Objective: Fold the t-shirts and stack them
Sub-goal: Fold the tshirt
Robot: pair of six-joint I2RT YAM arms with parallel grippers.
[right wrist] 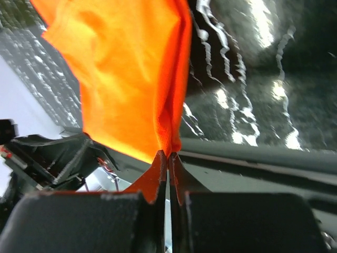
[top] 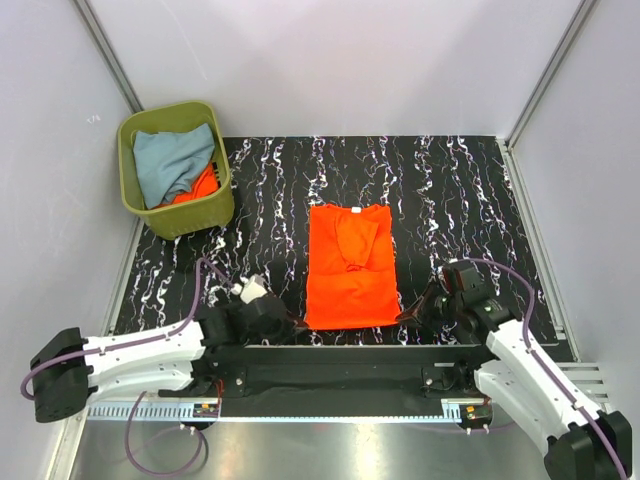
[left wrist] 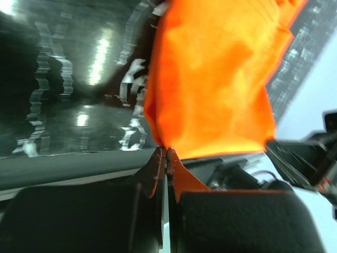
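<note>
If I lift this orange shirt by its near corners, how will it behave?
Probably floppy: the orange shirt bunches at the left end effector. Likely light, since small pinches hold it. Its folded-in sleeve may flop open.

This is a robotics lab test cell: a white left arm point(top: 130, 355) and a white right arm point(top: 530, 365) trailing purple cables point(top: 150, 440) are bolted to a black rail point(top: 330, 378) at the edge of a black marbled tabletop point(top: 450, 200), boxed in by plain pale panels point(top: 330, 60) on aluminium posts point(top: 107, 50).
</note>
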